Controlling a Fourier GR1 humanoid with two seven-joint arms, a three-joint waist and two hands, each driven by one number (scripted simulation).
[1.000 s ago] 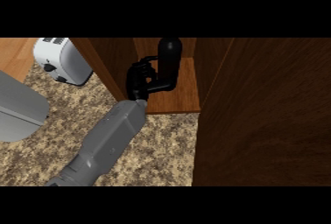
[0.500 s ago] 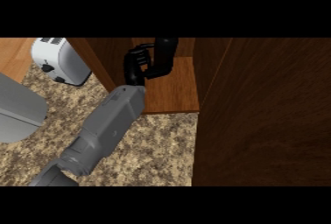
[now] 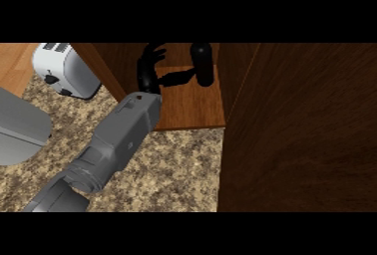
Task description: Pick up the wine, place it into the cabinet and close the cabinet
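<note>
Fingers (image 3: pixel 152 54) spread near wine (image 3: pixel 202 62); toaster (image 3: pixel 63 67) left, door (image 3: pixel 302 129) right

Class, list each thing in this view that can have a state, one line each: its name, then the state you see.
wine bottle: upright inside the cabinet, not held.
cabinet: open, with the bottle on its floor.
cabinet door: swung open, at the view's right.
left robot hand: open, beside the bottle with its thumb reaching to it.
toaster: upright on the counter, left of the cabinet.
</note>
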